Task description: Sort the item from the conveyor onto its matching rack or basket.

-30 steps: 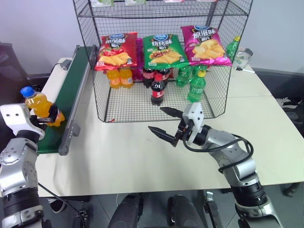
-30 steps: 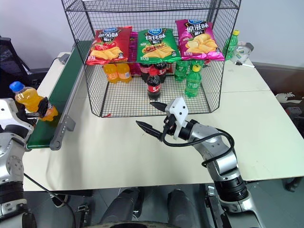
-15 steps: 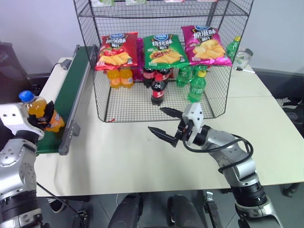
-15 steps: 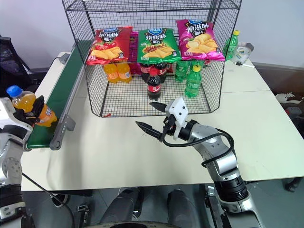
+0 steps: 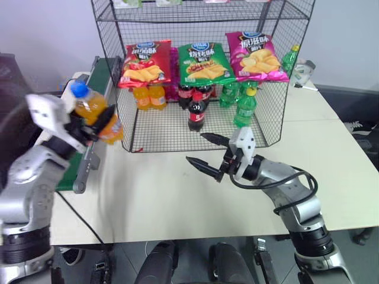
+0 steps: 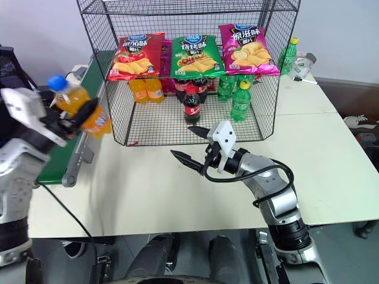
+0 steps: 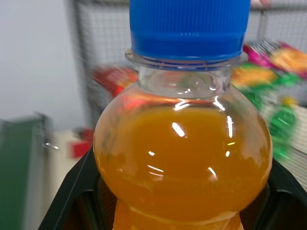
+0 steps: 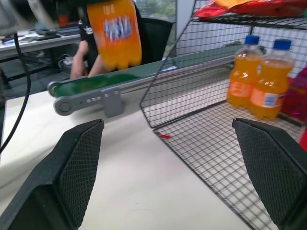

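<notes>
Orange soda bottle (image 5: 95, 113) pinched in left claw (image 5: 89, 125), held in air beside conveyor (image 5: 89, 100), near wire rack (image 5: 201, 71). Right claw (image 5: 208, 152) spread wide over bench (image 5: 177, 195).

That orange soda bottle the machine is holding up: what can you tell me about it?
The orange soda bottle is small, clear plastic, full of bright orange drink, with a blue screw cap and an orange label. It is tilted, cap toward the robot's left, held in the air beside the black wire rack, above the conveyor's edge. The left gripper's jaws are clamped around its body; nothing else touches it.
</notes>
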Tool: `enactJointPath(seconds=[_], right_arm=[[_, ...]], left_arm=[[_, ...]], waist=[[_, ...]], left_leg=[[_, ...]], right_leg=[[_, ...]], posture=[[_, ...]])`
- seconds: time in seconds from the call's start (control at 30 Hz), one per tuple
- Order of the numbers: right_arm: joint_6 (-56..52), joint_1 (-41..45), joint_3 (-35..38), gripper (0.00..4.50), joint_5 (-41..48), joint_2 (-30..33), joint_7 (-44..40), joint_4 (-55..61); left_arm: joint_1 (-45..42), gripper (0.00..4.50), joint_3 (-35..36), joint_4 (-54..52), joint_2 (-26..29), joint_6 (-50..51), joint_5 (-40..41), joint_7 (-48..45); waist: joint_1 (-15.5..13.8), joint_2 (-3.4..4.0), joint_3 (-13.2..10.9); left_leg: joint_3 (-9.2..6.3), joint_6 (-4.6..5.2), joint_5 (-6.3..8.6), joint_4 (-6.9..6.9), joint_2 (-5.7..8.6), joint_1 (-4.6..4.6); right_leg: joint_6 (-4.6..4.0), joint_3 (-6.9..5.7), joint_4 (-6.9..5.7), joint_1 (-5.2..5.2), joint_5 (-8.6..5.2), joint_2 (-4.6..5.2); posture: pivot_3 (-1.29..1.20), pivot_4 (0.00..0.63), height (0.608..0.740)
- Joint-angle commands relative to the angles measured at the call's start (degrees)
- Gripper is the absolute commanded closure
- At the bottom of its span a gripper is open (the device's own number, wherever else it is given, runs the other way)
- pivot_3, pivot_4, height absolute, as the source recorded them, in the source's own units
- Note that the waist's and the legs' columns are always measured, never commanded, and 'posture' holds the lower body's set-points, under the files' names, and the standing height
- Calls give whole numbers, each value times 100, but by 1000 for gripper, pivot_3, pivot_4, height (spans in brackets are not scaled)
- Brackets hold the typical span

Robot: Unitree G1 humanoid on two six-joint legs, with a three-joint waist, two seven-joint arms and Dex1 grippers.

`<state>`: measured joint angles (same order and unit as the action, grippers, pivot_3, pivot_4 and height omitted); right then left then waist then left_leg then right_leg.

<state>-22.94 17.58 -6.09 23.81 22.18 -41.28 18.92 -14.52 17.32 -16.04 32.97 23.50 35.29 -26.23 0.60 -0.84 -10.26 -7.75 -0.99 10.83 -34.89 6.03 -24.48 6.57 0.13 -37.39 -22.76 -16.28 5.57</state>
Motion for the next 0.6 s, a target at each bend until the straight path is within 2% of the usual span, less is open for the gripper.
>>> enactJointPath(seconds=[0.03, 0.17, 0.3, 0.47, 0.6], right_arm=[[82, 69, 257, 0, 44, 95, 62, 162], [96, 21, 429, 0, 27, 210, 103, 148], [125, -31, 488, 0, 4, 262, 120, 140], [122, -78, 531, 0, -25, 256, 210, 213], [114, -153, 568, 0, -25, 274, 256, 287]], left_arm=[[-381, 1970, -396, 262, -418, -304, -547, 388], [-953, 1970, -981, 1411, -1212, -910, -1319, 732], [-1705, 1970, -1259, 2965, -1665, -1657, -2059, 1007], [-2746, 1970, -1250, 5033, -2000, -2897, -2636, 1506], [-3274, 1970, -1158, 6227, -2072, -3715, -2815, 1783]], waist=[[-9, -1, 0], [-28, -1, 0], [-66, -2, -1], [-90, -4, -2], [-91, -5, -2]], left_leg=[[0, 0, 0, -1, 0, -1], [1, -1, -1, -4, 2, -1], [1, 0, -2, -12, 6, -2], [2, 0, -2, -14, 5, -3], [3, 0, -2, -13, 7, -4]], right_leg=[[0, -1, 0, 1, 0, 0], [1, -7, -3, 1, 1, -1], [3, -10, -3, 5, 1, -1], [4, -11, -8, 2, 1, -4], [6, -11, -7, 1, 1, -4]], posture=[[0, 150, 740], [0, 150, 740], [0, 150, 740], [0, 150, 740], [0, 150, 740]])
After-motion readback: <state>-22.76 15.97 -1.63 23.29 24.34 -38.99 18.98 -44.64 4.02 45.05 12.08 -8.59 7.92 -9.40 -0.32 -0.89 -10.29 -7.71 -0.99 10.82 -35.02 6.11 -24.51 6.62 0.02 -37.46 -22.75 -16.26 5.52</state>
